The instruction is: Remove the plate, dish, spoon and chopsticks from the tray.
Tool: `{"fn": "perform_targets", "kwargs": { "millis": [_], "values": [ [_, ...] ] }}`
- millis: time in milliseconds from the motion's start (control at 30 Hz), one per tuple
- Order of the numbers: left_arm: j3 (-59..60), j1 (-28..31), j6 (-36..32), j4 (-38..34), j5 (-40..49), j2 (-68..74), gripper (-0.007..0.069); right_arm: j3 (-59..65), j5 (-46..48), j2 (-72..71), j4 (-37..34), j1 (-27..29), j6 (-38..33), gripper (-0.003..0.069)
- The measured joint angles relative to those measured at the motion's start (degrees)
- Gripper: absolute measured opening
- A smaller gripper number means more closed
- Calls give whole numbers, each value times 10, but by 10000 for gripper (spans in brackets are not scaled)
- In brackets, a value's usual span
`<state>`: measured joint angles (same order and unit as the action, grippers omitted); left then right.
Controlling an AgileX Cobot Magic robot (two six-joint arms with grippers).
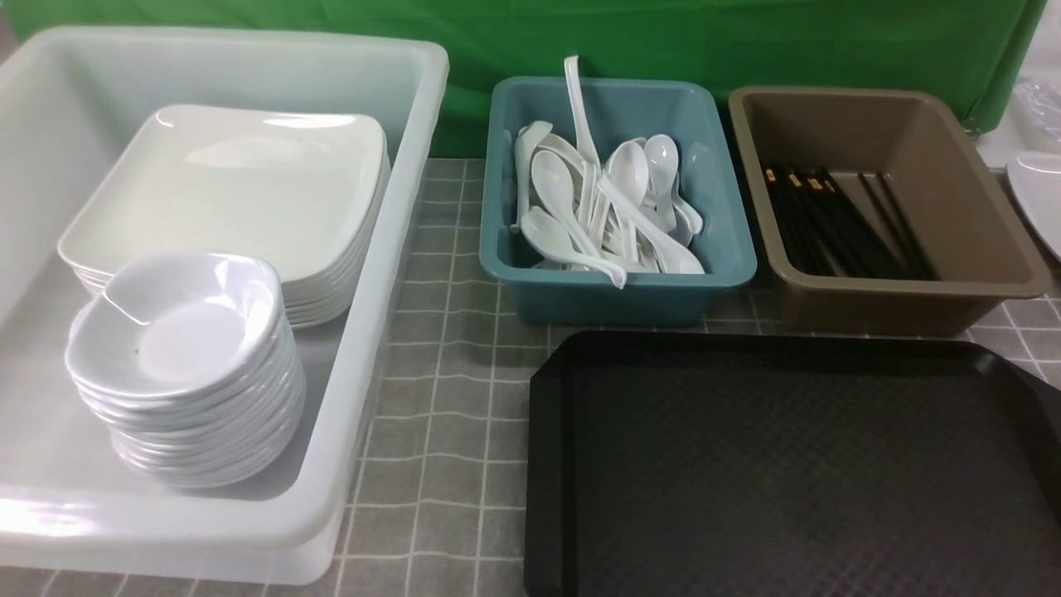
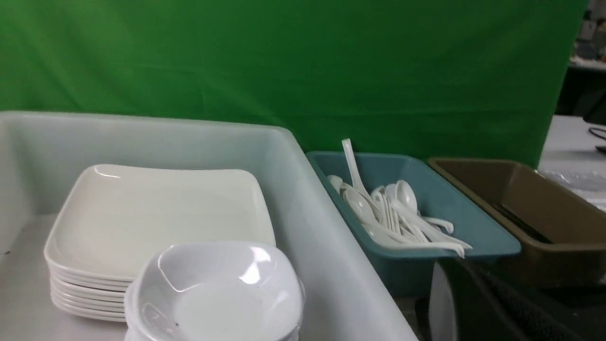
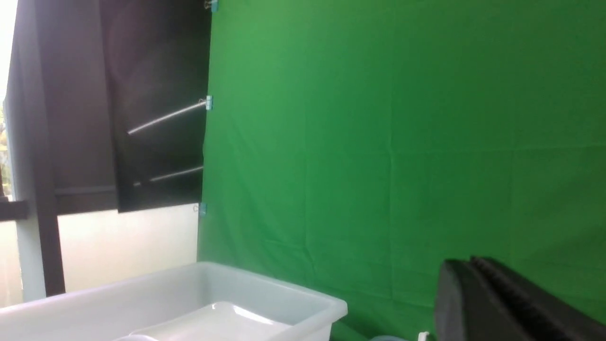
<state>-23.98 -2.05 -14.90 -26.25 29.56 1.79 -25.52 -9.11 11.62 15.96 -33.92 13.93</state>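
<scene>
The black tray (image 1: 796, 464) lies bare at the front right, with nothing on it. A stack of several large white plates (image 1: 240, 186) and a stack of several small white dishes (image 1: 182, 323) stand in the white tub. Several white spoons (image 1: 613, 207) lie in the teal bin. Black chopsticks (image 1: 837, 220) with gold bands lie in the brown bin. Neither gripper shows in the front view. My left gripper (image 2: 473, 272) shows dark fingers pressed together, empty, above the table beside the tub. My right gripper (image 3: 466, 265) is shut and empty, facing the green backdrop.
The white tub (image 1: 390, 274) fills the left side. The teal bin (image 1: 613, 294) and the brown bin (image 1: 912, 303) stand behind the tray. A white plate's edge (image 1: 1040, 195) shows at the far right. The grey tiled tabletop (image 1: 448, 414) runs between tub and tray.
</scene>
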Motion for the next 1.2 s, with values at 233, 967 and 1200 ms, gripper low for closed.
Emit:
{"fn": "perform_targets", "kwargs": {
  "millis": [233, 967, 1200],
  "values": [
    [38, 0, 1, 17, -4, -8, 4, 0, -4, 0, 0, 0, 0, 52],
    [79, 0, -18, 69, -82, -8, 4, 0, -5, 0, 0, 0, 1, 110],
    [197, 0, 40, 173, -179, -7, 4, 0, -6, 0, 0, 0, 1, 130]
  ]
}}
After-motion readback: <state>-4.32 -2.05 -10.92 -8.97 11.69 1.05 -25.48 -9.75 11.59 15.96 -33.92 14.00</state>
